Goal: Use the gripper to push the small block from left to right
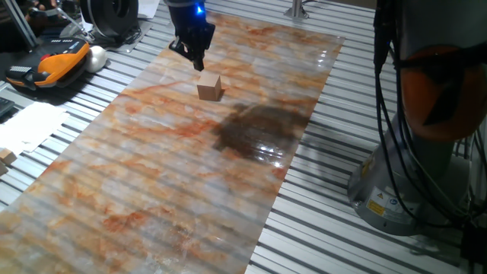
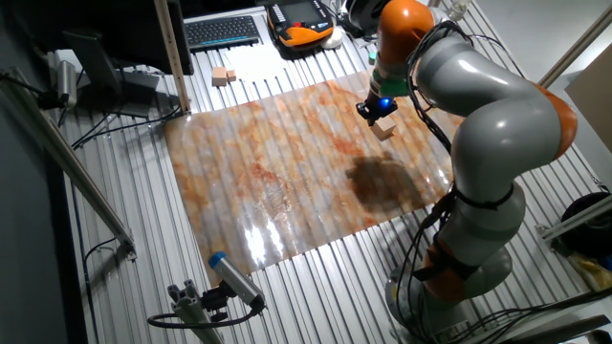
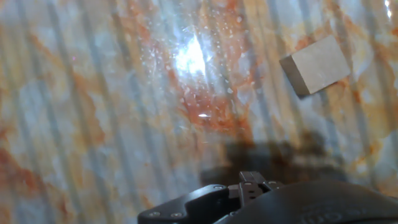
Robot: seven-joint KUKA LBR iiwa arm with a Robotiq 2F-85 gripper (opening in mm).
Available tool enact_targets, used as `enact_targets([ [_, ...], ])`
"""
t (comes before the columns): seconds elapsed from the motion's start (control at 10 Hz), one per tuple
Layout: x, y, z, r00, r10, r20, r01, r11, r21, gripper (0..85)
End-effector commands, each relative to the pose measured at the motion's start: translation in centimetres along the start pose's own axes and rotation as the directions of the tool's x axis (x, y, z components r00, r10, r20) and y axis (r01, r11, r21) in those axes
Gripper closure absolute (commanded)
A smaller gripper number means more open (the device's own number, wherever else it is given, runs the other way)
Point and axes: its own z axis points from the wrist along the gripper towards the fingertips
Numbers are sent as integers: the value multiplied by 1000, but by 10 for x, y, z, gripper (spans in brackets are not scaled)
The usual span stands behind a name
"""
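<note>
The small block (image 1: 209, 86) is a light-tan wooden cube resting on the marbled orange-grey sheet (image 1: 152, 183) near its far end. My gripper (image 1: 199, 65), black with a blue light above it, hangs just behind and left of the block, well above it. Its fingers look shut and hold nothing. In the other fixed view the gripper (image 2: 374, 115) is just up-left of the block (image 2: 384, 129). In the hand view the block (image 3: 315, 65) lies at the upper right, and the fingertips (image 3: 252, 182) show at the bottom edge, pressed together.
A dark stain (image 1: 259, 129) marks the sheet just in front of the block. An orange-and-black handheld device (image 1: 53, 65) lies off the sheet at the far left. The large grey-and-orange robot body (image 1: 434, 114) stands at the right. Spare wooden blocks (image 2: 224, 76) and a keyboard (image 2: 222, 32) lie beyond the sheet.
</note>
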Motion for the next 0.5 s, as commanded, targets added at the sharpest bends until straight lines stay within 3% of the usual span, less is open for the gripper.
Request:
enact_targets([
  [0.0,0,0,0,1000,25,1,-25,1000,8,850],
  [0.4,0,0,0,992,128,-7,-127,991,39,850],
])
